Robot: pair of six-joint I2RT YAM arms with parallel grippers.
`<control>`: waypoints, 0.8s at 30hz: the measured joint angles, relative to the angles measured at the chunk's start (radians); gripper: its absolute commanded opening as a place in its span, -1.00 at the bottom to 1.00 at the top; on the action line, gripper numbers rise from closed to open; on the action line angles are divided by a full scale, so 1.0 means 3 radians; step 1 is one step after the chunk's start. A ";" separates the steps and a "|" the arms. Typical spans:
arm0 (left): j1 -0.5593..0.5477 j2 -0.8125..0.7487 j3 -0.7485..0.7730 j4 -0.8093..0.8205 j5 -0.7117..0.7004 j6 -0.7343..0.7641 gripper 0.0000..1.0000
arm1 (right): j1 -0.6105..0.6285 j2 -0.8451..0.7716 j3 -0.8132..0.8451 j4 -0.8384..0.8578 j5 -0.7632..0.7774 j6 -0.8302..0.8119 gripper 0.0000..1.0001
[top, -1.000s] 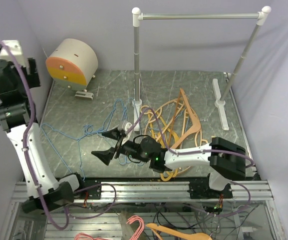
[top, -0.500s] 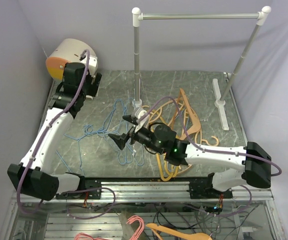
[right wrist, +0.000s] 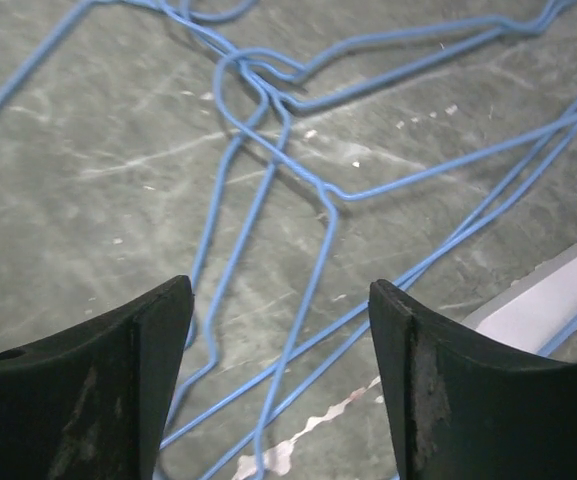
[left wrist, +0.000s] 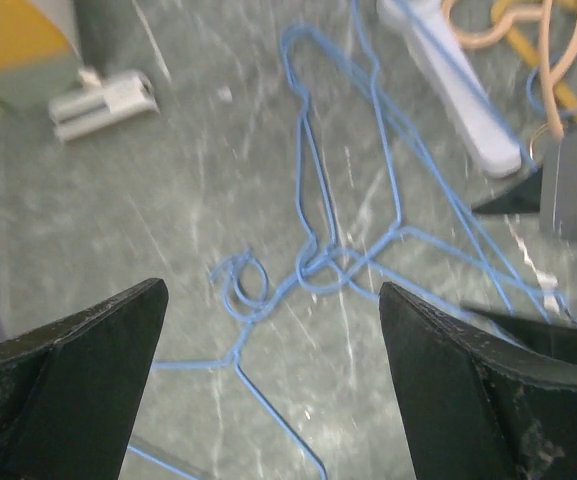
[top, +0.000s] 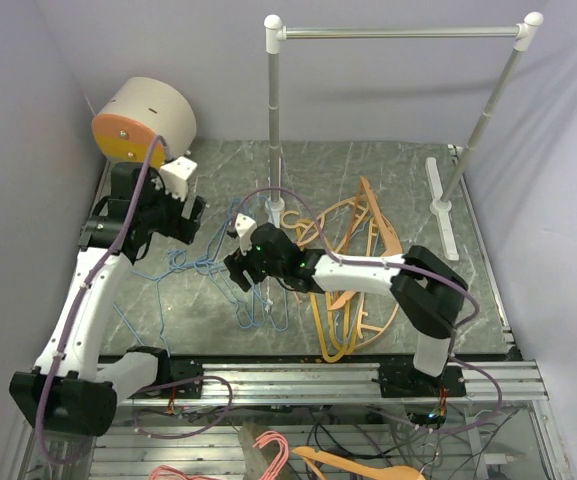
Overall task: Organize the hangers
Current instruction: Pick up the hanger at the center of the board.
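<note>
Several light-blue wire hangers [top: 218,262] lie tangled on the grey table, left of centre. Orange and tan hangers [top: 360,250] are piled to their right. My left gripper [top: 188,222] hovers over the left side of the blue tangle. It is open [left wrist: 273,295], with the knot of blue hooks [left wrist: 318,262] ahead of its fingers. My right gripper [top: 236,268] is low over the same tangle from the right. It is open [right wrist: 278,290], and blue wires [right wrist: 308,290] run across the gap between its fingers, apart from both.
A clothes rack [top: 400,32] stands at the back, with white posts and feet [top: 442,208]. One rack foot [left wrist: 448,80] lies close to the blue tangle. A round cream and orange drum [top: 143,122] sits back left. Pink hangers [top: 268,448] lie below the table's front rail.
My left arm has swung down from the far left wall to the blue hangers. My right gripper has moved back and dropped over the tangle, its jaws a little narrower.
</note>
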 measured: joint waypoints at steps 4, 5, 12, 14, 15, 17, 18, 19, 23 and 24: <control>0.0581 0.0155 -0.0114 -0.0259 0.0577 0.0076 0.99 | -0.0092 0.0355 0.0306 -0.0203 -0.0045 0.0027 0.21; 0.0706 0.0195 -0.0114 -0.0296 0.0711 0.0089 0.98 | -0.0093 0.0420 0.0371 -0.0231 -0.0058 0.0028 0.19; 0.0847 0.0196 -0.0113 -0.0407 0.1208 0.0135 0.99 | -0.0092 0.0651 0.0516 -0.0359 -0.0153 0.0039 0.05; 0.0847 0.0192 -0.0113 -0.0423 0.1256 0.0142 0.99 | -0.0093 0.0713 0.0519 -0.0375 -0.0156 0.0042 0.05; 0.0847 0.0192 -0.0113 -0.0431 0.1274 0.0146 0.98 | -0.0094 0.0746 0.0519 -0.0390 -0.0155 0.0042 0.05; 0.0847 0.0192 -0.0113 -0.0441 0.1288 0.0148 0.99 | -0.0098 0.0791 0.0507 -0.0402 -0.0155 0.0041 0.04; 0.0847 0.0192 -0.0113 -0.0444 0.1289 0.0148 0.99 | -0.0099 0.0792 0.0501 -0.0392 -0.0155 0.0039 0.03; 0.0847 0.0192 -0.0113 -0.0444 0.1289 0.0146 0.99 | -0.0099 0.0792 0.0501 -0.0392 -0.0153 0.0039 0.01; 0.0847 0.0192 -0.0113 -0.0441 0.1287 0.0142 0.99 | -0.0100 0.0792 0.0491 -0.0387 -0.0136 0.0036 -0.38; 0.0847 0.0192 -0.0113 -0.0441 0.1287 0.0142 0.99 | -0.0102 0.0792 0.0488 -0.0385 -0.0136 0.0028 -0.51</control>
